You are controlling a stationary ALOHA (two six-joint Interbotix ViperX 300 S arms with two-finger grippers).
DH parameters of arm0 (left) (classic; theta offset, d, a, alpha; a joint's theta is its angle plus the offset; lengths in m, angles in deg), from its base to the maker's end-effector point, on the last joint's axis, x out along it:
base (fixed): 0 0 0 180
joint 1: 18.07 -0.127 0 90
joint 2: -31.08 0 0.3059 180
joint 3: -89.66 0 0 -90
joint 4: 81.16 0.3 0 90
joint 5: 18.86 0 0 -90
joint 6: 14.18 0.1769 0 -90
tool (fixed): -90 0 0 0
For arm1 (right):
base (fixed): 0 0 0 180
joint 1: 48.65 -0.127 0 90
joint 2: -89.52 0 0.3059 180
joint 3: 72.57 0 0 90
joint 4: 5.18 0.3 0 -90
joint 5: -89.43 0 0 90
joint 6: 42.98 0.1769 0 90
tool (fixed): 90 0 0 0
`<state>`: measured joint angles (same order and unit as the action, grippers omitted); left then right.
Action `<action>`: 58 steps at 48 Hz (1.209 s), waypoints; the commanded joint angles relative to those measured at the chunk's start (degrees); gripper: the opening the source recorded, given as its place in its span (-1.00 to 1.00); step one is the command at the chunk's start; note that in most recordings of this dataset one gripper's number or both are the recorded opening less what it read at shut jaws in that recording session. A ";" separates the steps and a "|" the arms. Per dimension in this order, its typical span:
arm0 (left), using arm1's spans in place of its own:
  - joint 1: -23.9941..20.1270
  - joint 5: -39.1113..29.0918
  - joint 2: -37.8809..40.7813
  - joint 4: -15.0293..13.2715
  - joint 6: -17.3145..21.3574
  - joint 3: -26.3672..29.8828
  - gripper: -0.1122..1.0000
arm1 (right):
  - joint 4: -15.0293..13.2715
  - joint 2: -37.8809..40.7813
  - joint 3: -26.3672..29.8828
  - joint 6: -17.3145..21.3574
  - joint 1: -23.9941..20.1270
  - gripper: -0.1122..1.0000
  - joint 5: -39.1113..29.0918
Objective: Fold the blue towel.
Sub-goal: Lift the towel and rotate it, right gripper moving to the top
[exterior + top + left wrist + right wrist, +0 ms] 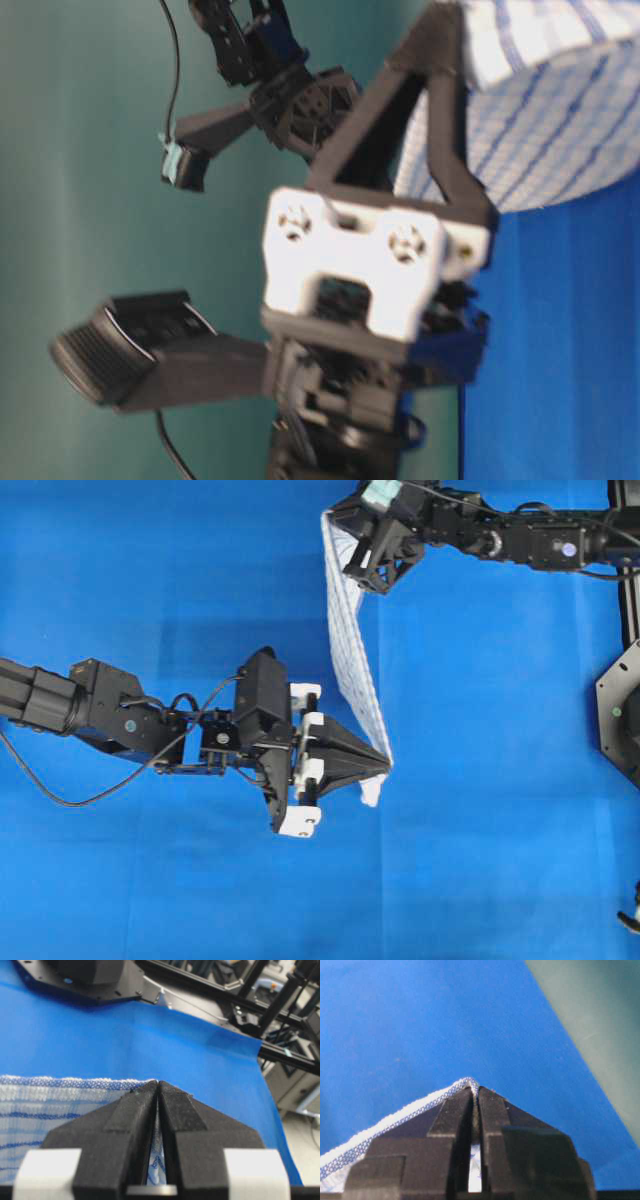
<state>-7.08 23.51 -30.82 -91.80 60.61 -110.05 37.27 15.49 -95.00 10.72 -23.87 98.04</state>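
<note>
Two corners of the blue-striped white towel (350,645) are pinched, one in your closed left gripper (385,763), one in your closed right gripper (345,542), so the cloth hangs edge-up above the blue desk (150,570), its long axis running straight from one gripper to the other.

No legible text, label, brand, number or sign was found in any view. Small round stickers on the arms in the overhead view were too small to read. The towel (352,650) carried stripes only; the grippers' black and white parts bore no readable marking.
</note>
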 commanded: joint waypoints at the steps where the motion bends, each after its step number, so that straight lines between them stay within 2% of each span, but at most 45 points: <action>1: 1.14 1.85 -1.41 -0.88 0.09 -0.97 -0.77 | -0.18 0.26 2.37 -0.09 0.53 -0.87 -0.44; 16: 3.25 2.29 -3.96 -4.39 0.09 -7.21 -0.77 | -0.18 4.04 5.80 -0.26 0.35 -0.87 -2.46; 31: 5.45 2.90 -8.96 -4.57 -0.18 -13.62 -0.77 | -0.18 8.70 10.99 -0.26 -0.62 -0.87 -2.72; 48: 6.59 0.26 -10.37 -6.68 -4.22 -17.05 -0.77 | -0.09 13.01 14.85 -0.26 -1.41 -0.86 -4.83; 53: 6.59 -1.93 -10.46 -6.77 -5.01 -16.96 -0.76 | -0.09 13.10 14.94 -0.26 -1.41 -0.81 -5.10; 58: 6.24 -3.78 -10.37 -6.77 -5.54 -16.79 -0.71 | 0.00 13.10 14.94 -0.26 -1.49 -0.64 -5.01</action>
<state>-1.10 20.43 -39.61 -98.48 55.25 -127.54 37.18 29.73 -81.38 10.63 -25.54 92.77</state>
